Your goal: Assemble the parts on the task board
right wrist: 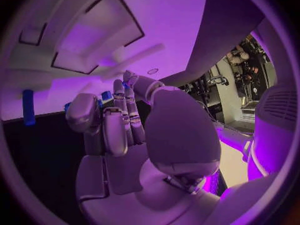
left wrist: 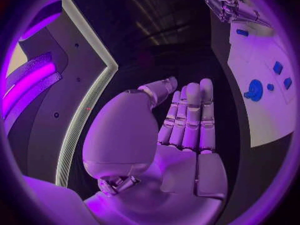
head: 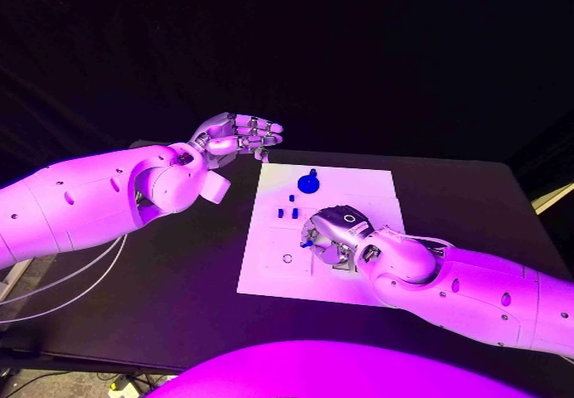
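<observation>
A white task board (head: 269, 269) lay at the centre of the black table (head: 156, 290), with the robot's two hands at opposite ends of it. The left hand (head: 235, 135) hung above the table at about ten o'clock from the board, off its far left corner and touching nothing; the left wrist view showed its palm bare and its fingers (left wrist: 189, 117) straight and pressed side by side, the thumb standing a little apart. The right hand (head: 333, 233) hung above the board just right of its centre, fingers curled, with a small blue part (head: 306, 244) showing at its fingertips at about nine o'clock; whether the hand pinched that piece or merely touched it could not be told. In the right wrist view its fingers (right wrist: 116, 125) were bent inward with a scrap of blue behind them. A round blue knob-like part (head: 308, 182) stood at twelve o'clock near the board's far edge, and three small blue blocks (head: 287, 211) lay between it and the right hand. A ring-shaped mark (head: 287, 258) showed on the board at about eight o'clock. No writing on the board could be read.
</observation>
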Motion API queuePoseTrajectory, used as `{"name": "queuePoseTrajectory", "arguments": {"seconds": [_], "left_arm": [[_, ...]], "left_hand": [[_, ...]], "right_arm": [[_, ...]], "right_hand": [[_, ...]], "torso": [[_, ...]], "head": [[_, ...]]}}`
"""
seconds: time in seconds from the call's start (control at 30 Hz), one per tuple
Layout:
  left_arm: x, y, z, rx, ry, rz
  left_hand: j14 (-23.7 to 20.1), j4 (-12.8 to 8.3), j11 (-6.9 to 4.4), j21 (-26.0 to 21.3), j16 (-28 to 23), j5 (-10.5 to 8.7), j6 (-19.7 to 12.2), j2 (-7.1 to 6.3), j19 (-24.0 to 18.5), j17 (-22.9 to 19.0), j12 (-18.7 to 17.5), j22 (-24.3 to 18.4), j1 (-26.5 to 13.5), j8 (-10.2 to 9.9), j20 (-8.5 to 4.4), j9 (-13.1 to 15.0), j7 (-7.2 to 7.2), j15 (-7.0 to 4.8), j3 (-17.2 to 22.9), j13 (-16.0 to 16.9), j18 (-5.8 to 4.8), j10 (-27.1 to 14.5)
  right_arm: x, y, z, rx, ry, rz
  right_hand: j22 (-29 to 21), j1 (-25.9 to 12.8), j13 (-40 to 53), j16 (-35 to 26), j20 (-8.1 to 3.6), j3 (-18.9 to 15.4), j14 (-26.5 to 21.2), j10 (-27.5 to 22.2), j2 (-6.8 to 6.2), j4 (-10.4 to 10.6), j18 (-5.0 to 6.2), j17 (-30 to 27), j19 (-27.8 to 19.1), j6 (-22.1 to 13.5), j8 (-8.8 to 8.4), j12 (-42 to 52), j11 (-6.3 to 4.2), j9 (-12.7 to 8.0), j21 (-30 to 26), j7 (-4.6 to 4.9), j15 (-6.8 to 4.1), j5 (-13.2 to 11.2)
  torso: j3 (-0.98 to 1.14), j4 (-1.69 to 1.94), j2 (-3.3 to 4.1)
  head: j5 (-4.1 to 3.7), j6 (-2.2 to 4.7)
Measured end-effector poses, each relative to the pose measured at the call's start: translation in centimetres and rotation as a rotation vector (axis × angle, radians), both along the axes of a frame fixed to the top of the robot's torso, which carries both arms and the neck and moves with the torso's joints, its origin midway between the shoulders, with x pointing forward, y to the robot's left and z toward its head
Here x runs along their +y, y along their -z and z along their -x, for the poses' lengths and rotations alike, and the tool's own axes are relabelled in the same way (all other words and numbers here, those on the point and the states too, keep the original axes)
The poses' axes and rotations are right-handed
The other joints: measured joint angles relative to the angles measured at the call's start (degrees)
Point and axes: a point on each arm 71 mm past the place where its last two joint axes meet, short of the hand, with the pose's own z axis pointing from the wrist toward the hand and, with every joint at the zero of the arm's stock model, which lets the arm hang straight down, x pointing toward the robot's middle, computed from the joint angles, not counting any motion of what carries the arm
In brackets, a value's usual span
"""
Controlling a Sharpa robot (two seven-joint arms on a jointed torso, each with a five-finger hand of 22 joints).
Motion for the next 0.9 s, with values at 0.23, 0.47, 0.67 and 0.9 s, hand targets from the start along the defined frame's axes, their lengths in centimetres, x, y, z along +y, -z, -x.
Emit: {"name": "queuePoseTrajectory", "arguments": {"seconds": [0.23,0.47,0.67,0.9], "left_arm": [[0.04,0.00,0.00,0.000,-0.001,0.000],[0.04,0.00,0.01,0.000,-0.001,0.000],[0.04,0.01,0.01,0.001,0.001,-0.001],[0.05,0.01,0.02,0.002,0.001,-0.001]], "left_hand": [[0.0,0.0,0.00,0.0,0.0,0.00,0.0,0.00,0.0,0.0,0.0,0.0,0.0,0.0,0.00,0.0,0.00,0.00,0.0,0.0,0.00,0.0],[0.0,0.0,0.00,0.0,0.0,0.00,0.0,0.00,0.0,0.0,0.0,0.0,0.0,0.0,0.00,0.0,0.00,0.00,0.0,0.0,0.00,0.0],[0.0,0.0,0.00,0.0,0.0,0.00,0.0,0.00,0.0,0.0,0.0,0.0,0.0,0.0,0.00,0.0,0.00,0.00,0.0,0.0,0.00,0.0],[0.0,0.0,0.00,0.0,-0.6,0.00,0.0,0.00,0.0,0.0,0.0,0.0,0.0,0.0,0.00,0.0,0.00,0.00,0.0,0.0,0.00,0.0]], "right_arm": [[0.30,-0.10,0.09,-0.011,0.004,-0.014],[0.38,-0.24,0.11,-0.021,0.008,-0.028],[0.44,-0.31,0.11,-0.026,0.012,-0.034],[0.47,-0.06,0.13,-0.007,0.008,-0.001]], "right_hand": [[0.0,0.0,0.0,0.0,0.00,0.0,0.0,0.1,0.00,0.0,0.00,0.3,0.0,0.0,-0.01,0.0,-0.08,-0.2,0.0,0.00,0.00,0.0],[0.2,0.0,0.0,0.2,0.00,0.0,0.0,0.1,0.00,0.0,0.00,0.3,0.0,0.0,-0.01,0.0,-0.09,-0.2,0.0,0.00,0.00,0.0],[0.3,0.0,0.0,0.4,0.00,0.0,0.0,0.1,0.00,0.0,0.00,0.3,0.0,0.0,-0.01,0.0,-0.09,-0.2,0.0,0.00,0.00,0.0],[0.3,0.0,0.1,0.4,0.00,0.0,0.0,0.1,0.00,0.0,0.00,0.3,0.0,0.0,-0.01,0.0,-0.10,-0.2,0.0,0.00,0.00,0.0]], "torso": [[-0.01,0.01,0.01],[0.00,0.01,0.02],[0.00,0.01,0.02],[0.00,0.01,0.02]], "head": [[-0.02,0.00],[-0.03,0.00],[-0.03,0.00],[-0.06,0.00]]}}
